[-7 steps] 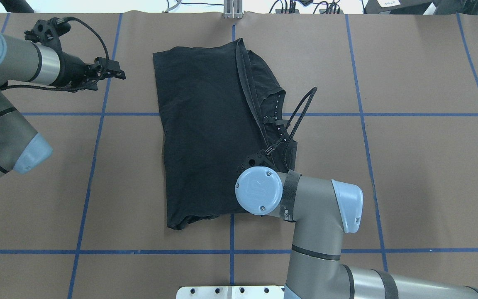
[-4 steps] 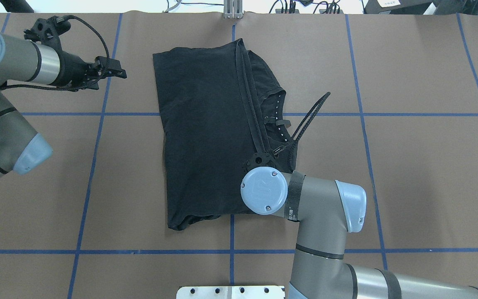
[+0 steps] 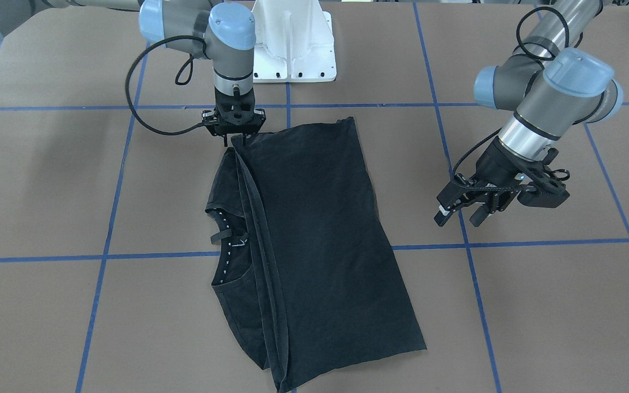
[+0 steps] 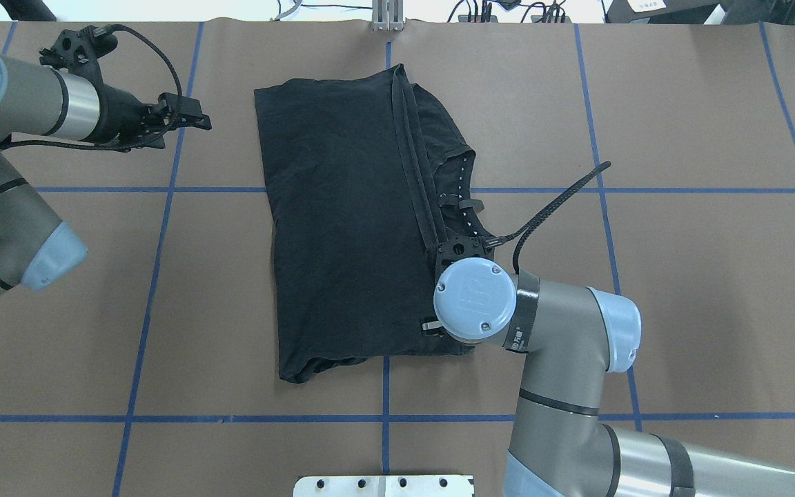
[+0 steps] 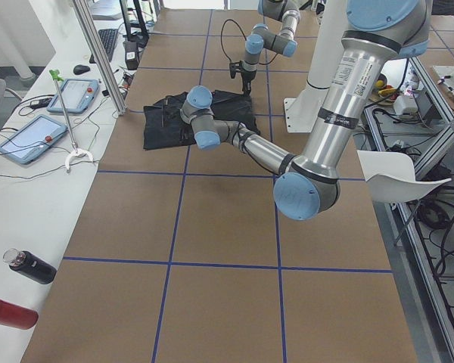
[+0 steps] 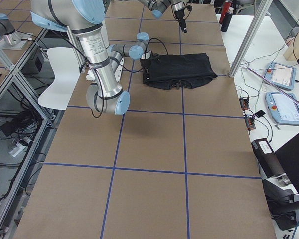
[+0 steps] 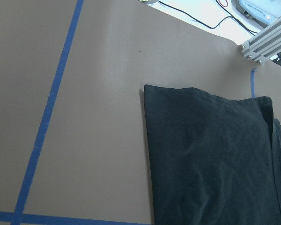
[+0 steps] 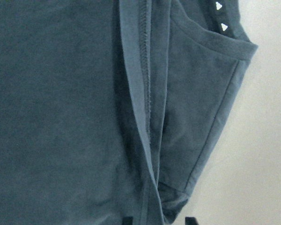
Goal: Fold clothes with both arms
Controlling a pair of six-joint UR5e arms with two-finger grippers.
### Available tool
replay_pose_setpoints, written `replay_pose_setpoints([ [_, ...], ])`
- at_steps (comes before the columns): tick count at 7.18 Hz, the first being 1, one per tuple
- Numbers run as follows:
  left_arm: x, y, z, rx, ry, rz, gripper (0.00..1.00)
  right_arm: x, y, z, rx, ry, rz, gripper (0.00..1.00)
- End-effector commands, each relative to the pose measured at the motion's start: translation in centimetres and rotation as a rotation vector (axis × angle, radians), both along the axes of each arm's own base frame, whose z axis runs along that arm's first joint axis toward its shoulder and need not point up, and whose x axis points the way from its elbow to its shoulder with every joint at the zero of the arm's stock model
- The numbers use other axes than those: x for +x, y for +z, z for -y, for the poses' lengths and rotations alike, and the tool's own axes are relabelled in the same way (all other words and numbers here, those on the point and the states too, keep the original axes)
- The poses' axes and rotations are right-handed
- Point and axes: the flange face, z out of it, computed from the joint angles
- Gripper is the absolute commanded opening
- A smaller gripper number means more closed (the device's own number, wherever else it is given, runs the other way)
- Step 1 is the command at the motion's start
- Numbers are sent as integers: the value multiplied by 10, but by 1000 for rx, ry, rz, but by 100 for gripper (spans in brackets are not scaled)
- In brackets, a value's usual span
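The black T-shirt lies folded lengthwise on the brown table, with its graphic hidden. Its collar, with small white marks, shows along the right side. It also shows in the front view. My right gripper points straight down at the shirt's corner nearest the robot. In the right wrist view its fingertips stand apart on either side of the folded hem, so it is open. In the overhead view its wrist hides it. My left gripper is open and empty, hovering off the shirt's left side.
The table is brown paper with blue tape lines. The white pedestal base stands behind the shirt. An aluminium post is at the far edge. A side bench holds tablets and bottles.
My right wrist has turned above the shirt's near right part, and its cable has swung right with it. The left arm has barely moved.
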Motion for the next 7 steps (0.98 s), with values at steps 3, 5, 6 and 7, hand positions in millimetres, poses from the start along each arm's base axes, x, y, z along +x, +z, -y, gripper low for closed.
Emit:
replay_pose_setpoints([
  [3, 0, 0, 0, 3, -5, 3, 98, 17, 24, -6, -314, 376, 205, 63],
  [5, 1, -1, -1, 3, -4, 1, 98, 18, 29, -6, -382, 461, 214, 75],
  [6, 1, -2, -1, 4, -4, 0, 98, 17, 30, -5, -420, 501, 220, 73],
  [7, 1, -2, -1, 4, -4, 0, 98, 15, 28, -6, -434, 514, 227, 73],
])
